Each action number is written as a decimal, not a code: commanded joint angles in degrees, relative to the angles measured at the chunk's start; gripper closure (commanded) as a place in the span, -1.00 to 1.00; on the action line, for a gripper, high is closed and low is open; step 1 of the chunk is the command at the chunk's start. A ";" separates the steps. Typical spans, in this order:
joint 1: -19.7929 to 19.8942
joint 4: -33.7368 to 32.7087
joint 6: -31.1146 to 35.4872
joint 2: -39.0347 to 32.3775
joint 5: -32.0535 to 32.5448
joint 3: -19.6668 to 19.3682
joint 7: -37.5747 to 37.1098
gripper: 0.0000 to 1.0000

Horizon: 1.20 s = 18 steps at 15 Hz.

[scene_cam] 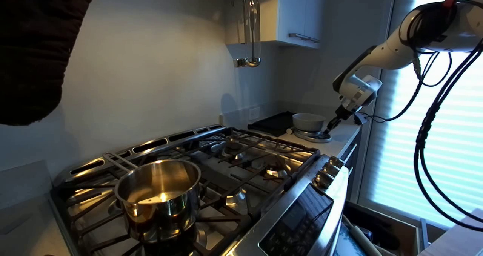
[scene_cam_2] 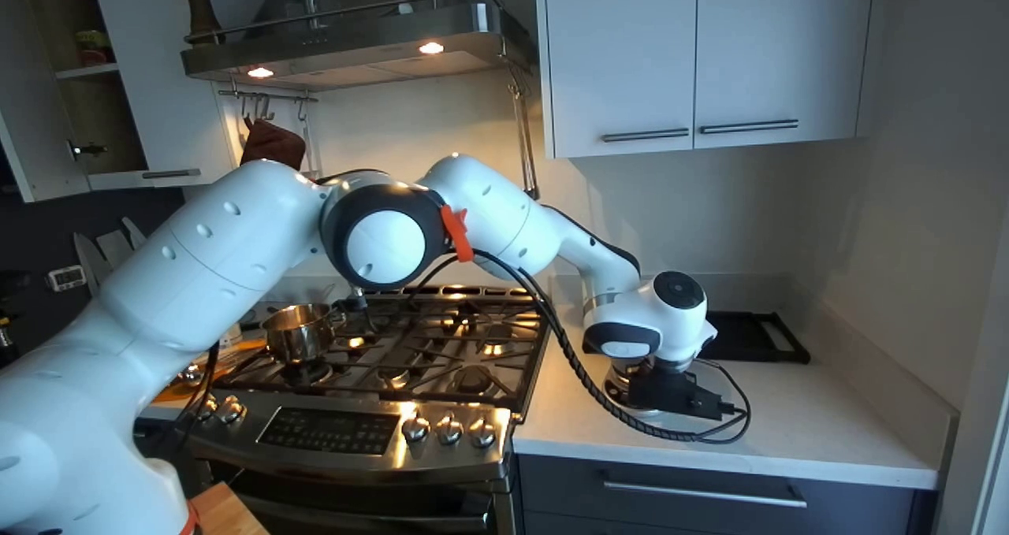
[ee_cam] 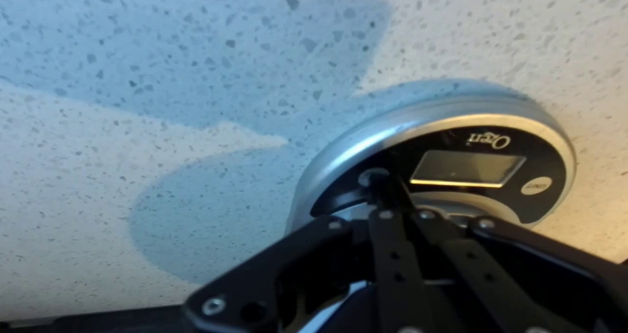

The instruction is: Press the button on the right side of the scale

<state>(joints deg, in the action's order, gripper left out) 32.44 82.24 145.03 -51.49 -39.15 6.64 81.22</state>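
The scale [scene_cam: 306, 136] is round and silver with a black panel and stands on the counter by the stove. In the wrist view the scale [ee_cam: 338, 149] shows a display [ee_cam: 468, 168] and an oval UNIT button [ee_cam: 536, 186]. A round grey button [ee_cam: 365, 177] lies at the panel's other end. My gripper [ee_cam: 382, 178] is shut and points down, its fingertips over that button and partly hiding it. Whether they touch it cannot be told. The gripper [scene_cam: 327, 131] also shows in an exterior view, at the scale's front edge. Nothing shows between the fingers.
A grey bowl [scene_cam: 308, 122] sits on the scale. A black tray [scene_cam: 273, 123] lies behind it on the counter [scene_cam_2: 828, 417]. The gas stove [scene_cam: 241, 177] with a steel pot [scene_cam: 158, 199] is beside the counter. Wall cabinets [scene_cam_2: 701, 54] hang above. Cables loop from the arm.
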 commanded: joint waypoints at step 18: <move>-0.23 -1.66 -2.02 0.00 4.62 -1.33 -5.51 1.00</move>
<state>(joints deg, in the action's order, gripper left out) 31.96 80.70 143.69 -52.15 -36.40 5.97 77.33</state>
